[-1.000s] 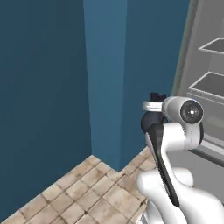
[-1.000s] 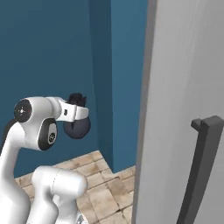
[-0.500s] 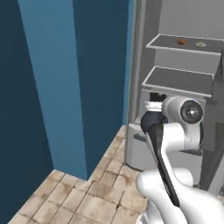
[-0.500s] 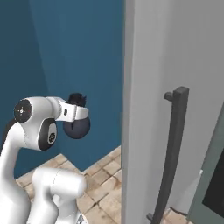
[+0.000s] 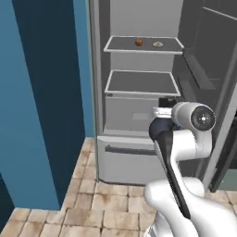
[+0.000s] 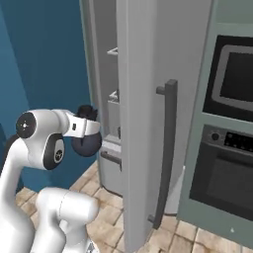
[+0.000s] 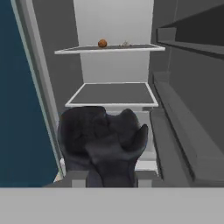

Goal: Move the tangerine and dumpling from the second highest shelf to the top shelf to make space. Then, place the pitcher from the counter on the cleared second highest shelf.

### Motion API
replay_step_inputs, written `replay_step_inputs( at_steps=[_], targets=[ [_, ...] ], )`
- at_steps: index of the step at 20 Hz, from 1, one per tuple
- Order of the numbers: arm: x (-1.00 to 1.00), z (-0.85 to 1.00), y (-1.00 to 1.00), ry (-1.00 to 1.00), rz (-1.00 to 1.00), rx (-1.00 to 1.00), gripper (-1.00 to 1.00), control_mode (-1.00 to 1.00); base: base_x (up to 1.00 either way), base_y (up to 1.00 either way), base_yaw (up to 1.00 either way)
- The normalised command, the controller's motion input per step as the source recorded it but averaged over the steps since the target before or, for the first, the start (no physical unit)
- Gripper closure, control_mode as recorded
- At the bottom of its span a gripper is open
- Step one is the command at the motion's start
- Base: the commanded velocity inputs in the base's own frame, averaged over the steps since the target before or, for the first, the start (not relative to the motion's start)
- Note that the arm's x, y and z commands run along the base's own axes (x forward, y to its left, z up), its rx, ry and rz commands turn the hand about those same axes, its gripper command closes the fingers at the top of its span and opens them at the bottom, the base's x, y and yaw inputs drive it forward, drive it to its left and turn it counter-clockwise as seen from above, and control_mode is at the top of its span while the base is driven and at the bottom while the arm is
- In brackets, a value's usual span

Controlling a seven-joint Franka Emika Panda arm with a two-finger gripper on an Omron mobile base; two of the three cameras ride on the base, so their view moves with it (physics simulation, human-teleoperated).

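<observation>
The approach to the open fridge is judged under way: the tangerine [image 5: 138,42] and dumpling [image 5: 158,44] are seen mid-shelf on the top shelf [image 5: 121,48], the gripper [image 7: 114,131] closed on the pitcher, to be kept closed on the way.

No readable text, label, brand, number or sign appeared anywhere: the fridge, its shelves, the wall oven and the blue walls were all plain.

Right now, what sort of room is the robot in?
A home kitchen, most likely: an open grey fridge with dark white-rimmed shelves, a built-in black-fronted oven, and beige stone floor tiles.
</observation>
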Motion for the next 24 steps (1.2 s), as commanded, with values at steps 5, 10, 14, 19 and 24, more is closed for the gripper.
replay_step_inputs(
  at_steps=[5, 10, 14, 19, 24],
  targets=[
    [0.0, 0.0, 0.0, 0.0, 0.0, 0.0, 1.0, 1.0, 0.28, 0.36, -0.48],
    [0.0, 0.0, 0.0, 0.0, 0.0, 0.0, 1.0, 1.0, 0.35, 0.61, -0.35],
    [0.0, 0.0, 0.0, 0.0, 0.0, 0.0, 1.0, 1.0, 0.36, 0.68, -0.26],
    [0.0, 0.0, 0.0, 0.0, 0.0, 0.0, 1.0, 1.0, 0.46, 0.38, -0.25],
    [0.0, 0.0, 0.0, 0.0, 0.0, 0.0, 1.0, 1.0, 0.63, 0.13, -0.19]
  ],
)
